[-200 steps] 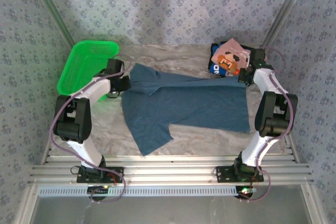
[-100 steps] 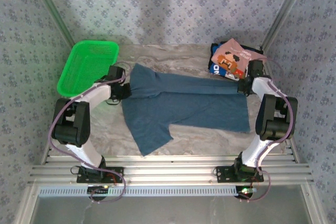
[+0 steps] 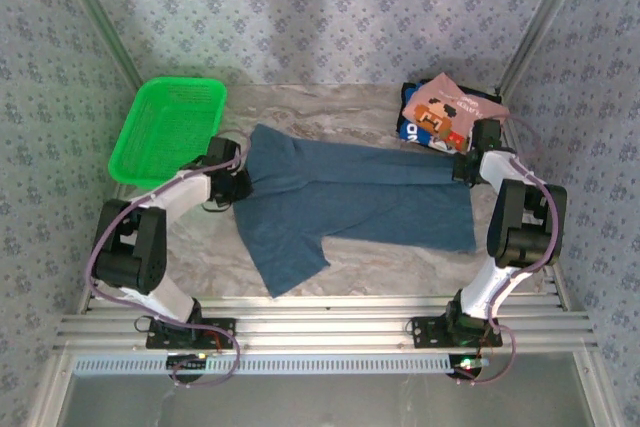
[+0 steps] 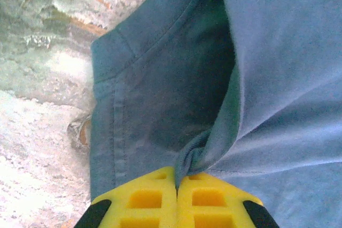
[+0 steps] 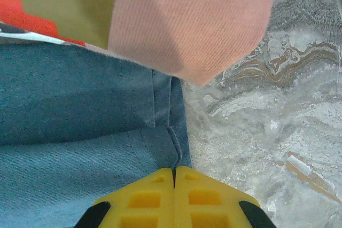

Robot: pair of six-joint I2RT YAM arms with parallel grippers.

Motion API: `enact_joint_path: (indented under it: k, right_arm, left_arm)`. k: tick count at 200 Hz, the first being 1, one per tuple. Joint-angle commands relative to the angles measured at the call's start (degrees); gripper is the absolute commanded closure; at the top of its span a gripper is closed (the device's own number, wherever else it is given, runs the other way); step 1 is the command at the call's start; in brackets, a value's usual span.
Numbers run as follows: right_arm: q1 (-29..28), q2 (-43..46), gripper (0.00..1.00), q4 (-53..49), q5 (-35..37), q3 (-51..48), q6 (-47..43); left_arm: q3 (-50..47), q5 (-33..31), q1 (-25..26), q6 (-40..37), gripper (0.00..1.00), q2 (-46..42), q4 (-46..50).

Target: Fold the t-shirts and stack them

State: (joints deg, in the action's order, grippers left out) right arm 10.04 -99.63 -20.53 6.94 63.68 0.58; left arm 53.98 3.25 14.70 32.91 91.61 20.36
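A dusty teal-blue t-shirt [image 3: 350, 202] lies spread across the marble table, one sleeve reaching toward the near edge. My left gripper [image 3: 240, 179] is at its left end, shut on a bunched pinch of the cloth [image 4: 199, 150] between the yellow fingers [image 4: 144, 196]. My right gripper [image 3: 461, 167] is at the shirt's far right corner, shut on the hem [image 5: 173, 142]. Just beyond it a folded pink t-shirt [image 3: 447, 110] with red-brown print rests on a dark blue one [image 3: 410, 131]. In the right wrist view the pink t-shirt [image 5: 187, 20] overhangs the teal cloth.
A green mesh basket [image 3: 165, 127] leans at the far left, close behind my left arm. Patterned walls enclose the table on three sides. Bare marble [image 3: 400, 267] lies between the teal shirt and the near rail.
Both grippers have moved toward the near edge, drawing the teal shirt's far edge over the rest of the cloth. The stack at the back right has not moved.
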Motion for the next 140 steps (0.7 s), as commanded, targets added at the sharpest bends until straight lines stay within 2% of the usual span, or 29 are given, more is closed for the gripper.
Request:
enact_joint_path:
  k: [1, 140]
  right_arm:
    - [0.5, -0.4, 1.00, -0.1, 1.6, -0.4, 0.5]
    - [0.2, -1.2, 1.00, -1.1, 2.4, -0.7, 2.2]
  left_arm:
    - [-0.5, 0.0, 0.2, 1.1, 1.00, 0.0, 0.4]
    - [-2.8, 1.4, 0.1, 6.0, 1.00, -0.5, 1.9]
